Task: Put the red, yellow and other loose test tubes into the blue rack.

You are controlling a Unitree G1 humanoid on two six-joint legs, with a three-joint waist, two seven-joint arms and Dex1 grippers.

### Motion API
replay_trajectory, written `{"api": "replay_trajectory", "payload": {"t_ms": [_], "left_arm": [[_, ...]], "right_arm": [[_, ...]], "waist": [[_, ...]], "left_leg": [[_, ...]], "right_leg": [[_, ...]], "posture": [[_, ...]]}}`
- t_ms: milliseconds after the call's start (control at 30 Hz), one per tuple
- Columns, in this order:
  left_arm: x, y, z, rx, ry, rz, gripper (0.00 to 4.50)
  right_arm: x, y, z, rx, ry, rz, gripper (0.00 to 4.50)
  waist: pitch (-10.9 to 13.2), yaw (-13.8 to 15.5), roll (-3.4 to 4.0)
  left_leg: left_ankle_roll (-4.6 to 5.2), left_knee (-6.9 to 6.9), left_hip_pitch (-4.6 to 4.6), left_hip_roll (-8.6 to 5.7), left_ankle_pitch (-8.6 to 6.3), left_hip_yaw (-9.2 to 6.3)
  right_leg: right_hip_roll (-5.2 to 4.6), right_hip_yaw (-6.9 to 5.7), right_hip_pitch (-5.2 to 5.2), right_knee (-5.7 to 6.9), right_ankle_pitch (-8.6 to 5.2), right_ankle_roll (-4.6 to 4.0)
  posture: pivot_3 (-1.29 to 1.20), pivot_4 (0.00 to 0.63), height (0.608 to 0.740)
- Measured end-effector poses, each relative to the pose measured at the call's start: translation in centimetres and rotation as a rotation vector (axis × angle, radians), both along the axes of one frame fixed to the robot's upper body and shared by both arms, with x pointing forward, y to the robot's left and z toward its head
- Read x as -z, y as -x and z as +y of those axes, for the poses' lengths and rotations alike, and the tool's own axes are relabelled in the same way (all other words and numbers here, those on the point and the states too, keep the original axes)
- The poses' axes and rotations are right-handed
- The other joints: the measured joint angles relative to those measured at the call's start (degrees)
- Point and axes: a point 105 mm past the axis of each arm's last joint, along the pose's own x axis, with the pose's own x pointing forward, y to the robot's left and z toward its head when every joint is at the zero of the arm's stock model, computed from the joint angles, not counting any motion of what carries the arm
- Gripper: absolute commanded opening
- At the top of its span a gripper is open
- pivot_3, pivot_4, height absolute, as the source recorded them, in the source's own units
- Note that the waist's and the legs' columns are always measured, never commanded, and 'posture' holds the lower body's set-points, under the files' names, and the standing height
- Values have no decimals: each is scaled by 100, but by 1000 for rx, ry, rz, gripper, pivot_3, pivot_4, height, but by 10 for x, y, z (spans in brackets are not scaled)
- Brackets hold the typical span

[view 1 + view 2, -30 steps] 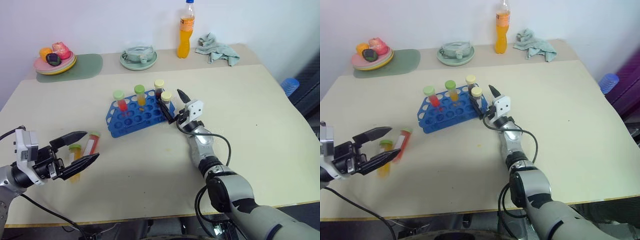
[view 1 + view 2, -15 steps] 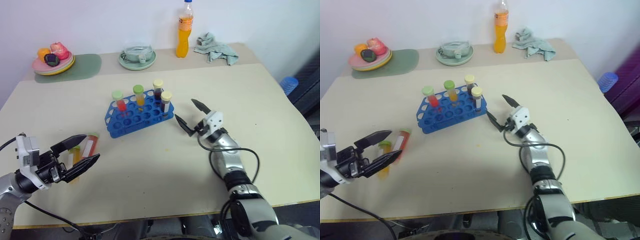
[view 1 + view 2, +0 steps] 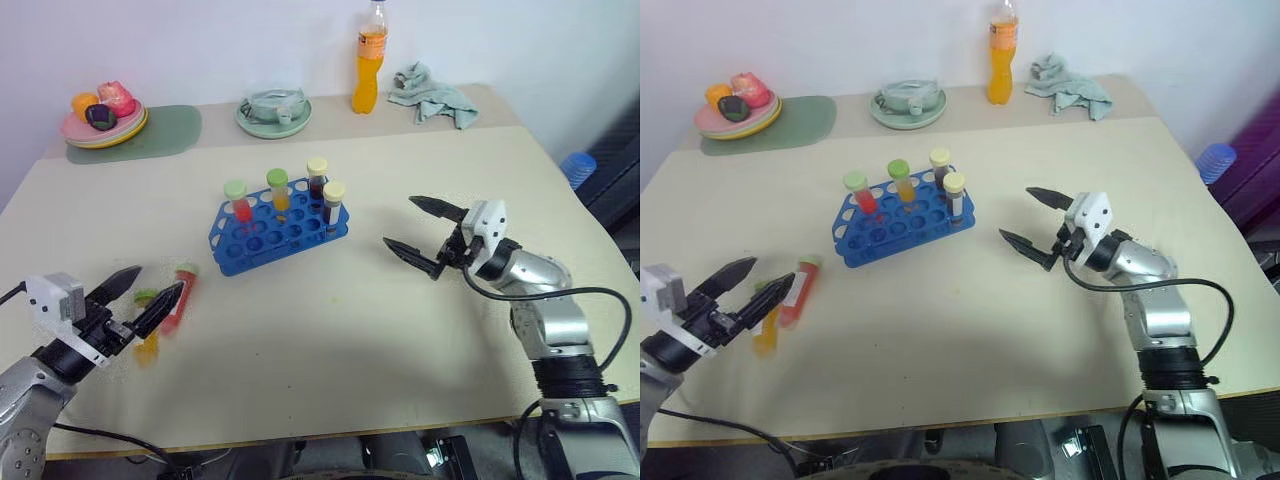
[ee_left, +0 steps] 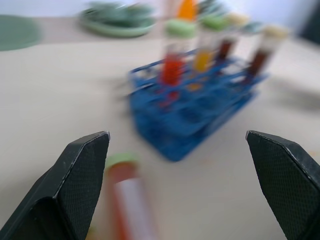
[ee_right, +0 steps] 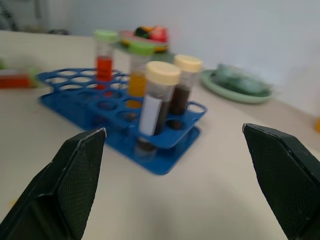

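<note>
Left tool (image 3: 138, 296) sits closest to us at the near left corner of the tabletop (image 3: 330, 330), fingers spread wide with nothing in them. Right around its tips we've got two loose test tubes lying flat: the red test tube (image 3: 180, 296) with its green cap pointing toward the rack, and the yellow test tube (image 3: 148, 325) just beside it, partly behind the lower finger. We can't tell whether the tool actually touches either one.

Over on the right, our right tool (image 3: 420, 234) hovers above the tabletop, also wide open and empty, aimed toward the left and well apart from the rack.

A bit farther back, the blue rack (image 3: 275, 235) sits mid-tabletop, angled. It has four tubes standing upright along its back side: a red one with a green cap (image 3: 238, 202), an orange-yellow one with a green cap (image 3: 278, 191), and two dark brown ones with cream caps (image 3: 330, 203).

At the far edge we see a plate of fruit (image 3: 103, 115) on a green mat, a pale green dish (image 3: 274, 110), an orange drink bottle (image 3: 368, 58) and a crumpled cloth (image 3: 432, 95).
</note>
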Motion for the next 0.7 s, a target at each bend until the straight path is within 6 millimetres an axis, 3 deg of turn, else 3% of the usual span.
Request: {"api": "replay_trajectory", "payload": {"t_ms": [133, 300, 500, 700], "left_arm": [[4, 1, 13, -67, -41, 81, 4500], [-16, -7, 45, -238, -44, 194, 4500], [-27, -17, 39, -254, 5, 405, 4500], [-14, -8, 47, -315, 7, 628, 4500]], "right_arm": [[-3, 9, -4, -52, 29, 35, 4474], [0, 18, -8, -94, 43, 70, 4474], [-1, 20, -9, -101, 45, 66, 4474], [-1, 18, -11, -93, 48, 61, 4474]], "waist": [[3, 15, -5], [7, 39, -13], [8, 42, -13], [9, -11, -14]], "left_leg": [[3, 1, -14, 0, -2, -2], [3, 5, -18, -1, -2, -7], [-1, 11, -18, -3, -4, -7], [-1, 10, -17, -2, -1, -3]], "right_leg": [[0, -8, -10, -4, 0, 1], [0, -13, -12, -2, 5, 9], [4, -12, -14, 0, 20, 37], [6, -4, -24, 14, 23, 39]], "posture": [[0, 150, 740], [0, 150, 740], [0, 150, 740], [0, 150, 740]]}}
